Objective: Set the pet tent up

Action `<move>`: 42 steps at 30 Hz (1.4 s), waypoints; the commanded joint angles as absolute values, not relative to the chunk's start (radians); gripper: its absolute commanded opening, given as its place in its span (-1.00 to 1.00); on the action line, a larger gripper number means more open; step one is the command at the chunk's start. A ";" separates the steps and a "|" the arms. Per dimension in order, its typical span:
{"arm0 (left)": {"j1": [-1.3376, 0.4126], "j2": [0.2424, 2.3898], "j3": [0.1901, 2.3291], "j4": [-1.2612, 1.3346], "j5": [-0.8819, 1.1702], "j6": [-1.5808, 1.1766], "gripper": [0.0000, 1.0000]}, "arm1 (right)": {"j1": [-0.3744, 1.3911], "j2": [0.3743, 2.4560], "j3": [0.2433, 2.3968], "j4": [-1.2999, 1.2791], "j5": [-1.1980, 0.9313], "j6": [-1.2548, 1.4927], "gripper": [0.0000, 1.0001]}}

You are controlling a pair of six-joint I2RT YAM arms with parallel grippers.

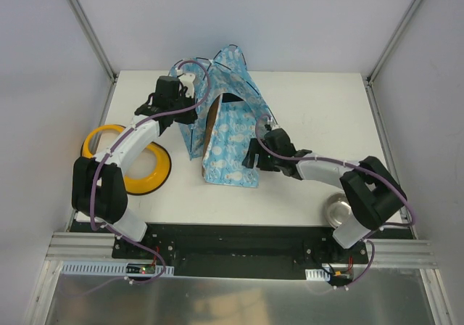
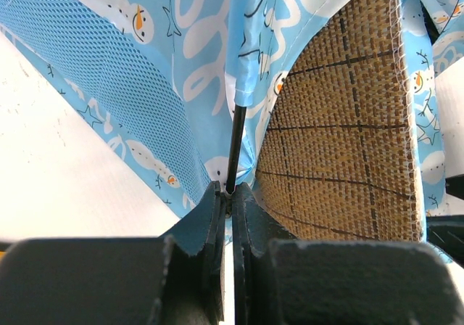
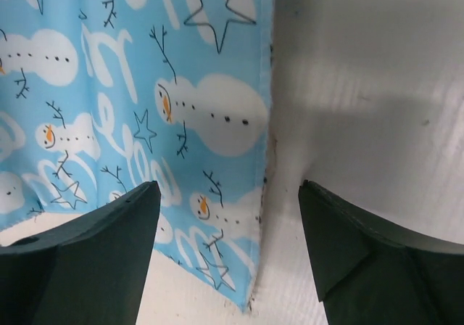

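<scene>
The pet tent (image 1: 217,67) is light blue snowman-print fabric, standing partly raised at the table's back middle. A flat panel of the same print (image 1: 233,151) with a brown woven underside (image 2: 341,122) stretches from it toward the front. My left gripper (image 1: 188,114) is at the tent's left side. Its jaws (image 2: 230,191) are shut on a thin black pole (image 2: 235,144) that runs up into the fabric. My right gripper (image 1: 251,155) hovers open over the panel's right edge near its front corner (image 3: 250,296). One finger is above the fabric, the other above bare table.
A yellow double bowl (image 1: 156,173) lies at the left, partly under the left arm. A small metal bowl (image 1: 337,210) sits at the front right beside the right arm's base. White walls close in the table (image 1: 319,114) on three sides.
</scene>
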State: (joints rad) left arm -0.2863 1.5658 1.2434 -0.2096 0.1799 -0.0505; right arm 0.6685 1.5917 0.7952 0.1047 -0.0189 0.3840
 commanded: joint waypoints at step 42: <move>-0.295 1.638 1.365 -0.305 0.198 -0.061 -1.00 | 0.664 1.516 1.206 -0.356 0.361 0.496 0.81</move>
